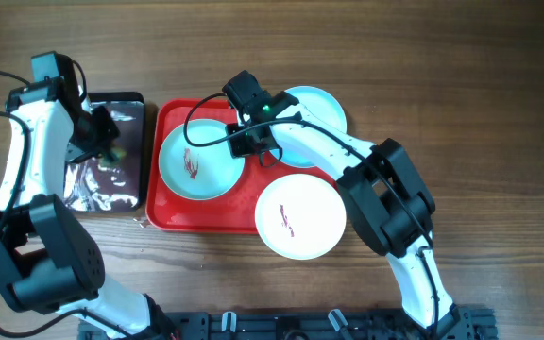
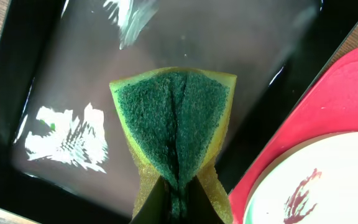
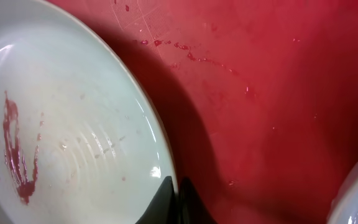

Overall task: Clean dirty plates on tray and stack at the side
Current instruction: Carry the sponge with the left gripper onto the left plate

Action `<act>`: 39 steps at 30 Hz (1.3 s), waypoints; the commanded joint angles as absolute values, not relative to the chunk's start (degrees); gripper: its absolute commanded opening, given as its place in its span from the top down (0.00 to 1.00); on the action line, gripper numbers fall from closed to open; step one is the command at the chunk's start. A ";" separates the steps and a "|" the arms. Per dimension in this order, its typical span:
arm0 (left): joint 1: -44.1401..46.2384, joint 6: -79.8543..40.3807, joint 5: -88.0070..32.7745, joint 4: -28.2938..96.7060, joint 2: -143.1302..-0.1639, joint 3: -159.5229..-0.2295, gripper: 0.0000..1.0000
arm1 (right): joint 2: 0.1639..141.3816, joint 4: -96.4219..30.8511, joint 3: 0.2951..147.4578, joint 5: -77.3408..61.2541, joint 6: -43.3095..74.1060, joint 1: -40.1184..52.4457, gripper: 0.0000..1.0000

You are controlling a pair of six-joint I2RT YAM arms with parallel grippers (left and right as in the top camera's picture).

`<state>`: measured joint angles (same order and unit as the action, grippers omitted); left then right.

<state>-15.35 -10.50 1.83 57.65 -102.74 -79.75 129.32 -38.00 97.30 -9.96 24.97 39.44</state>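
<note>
Red tray [image 1: 163, 215]: lies flat, holds three pale round plates. Left plate [image 1: 196, 162]: sits inside, bears red smear at centre. Back-right plate [image 1: 321, 111]: partly hidden. Front-right plate [image 1: 300, 217]: overhangs front corner, shows faint smear.

Black tray [image 1: 126, 184] — green-yellow sponge [image 2: 173, 118] over it.

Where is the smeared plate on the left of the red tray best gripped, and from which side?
Pinch the smeared plate by its right rim, coming from the tray's middle: it lies flat, only the raised lip fits between fingers. The right gripper pinches there.
</note>
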 commanded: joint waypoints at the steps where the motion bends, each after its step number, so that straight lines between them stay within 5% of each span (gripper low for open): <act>1: -15.16 -9.17 -6.42 57.80 -102.00 -80.60 0.96 | 129.23 -36.91 98.52 -8.36 22.61 39.29 0.96; 5: -10.94 -9.37 -17.28 57.63 -102.02 -78.87 0.96 | 129.23 -36.58 98.52 -8.86 22.65 39.29 0.96; 12: 1.98 -10.74 -8.91 46.89 -102.56 -68.27 0.96 | 129.23 -36.71 98.52 -9.06 22.68 39.29 0.96; 20: 5.04 -15.92 5.67 42.39 -103.57 -60.77 0.96 | 129.23 -36.84 98.52 -9.06 22.70 39.29 0.96; 31: 7.94 -10.28 -35.55 29.95 -103.61 -54.43 0.96 | 129.23 -36.77 98.52 -9.50 22.65 39.29 0.96; 39: 7.77 -23.75 -4.89 25.15 -103.61 -54.43 0.96 | 129.23 -36.93 98.52 -9.54 22.65 39.29 0.96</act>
<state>7.55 -17.17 -23.64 26.55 -102.37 -55.20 129.32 -37.04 97.30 -8.49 22.83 38.61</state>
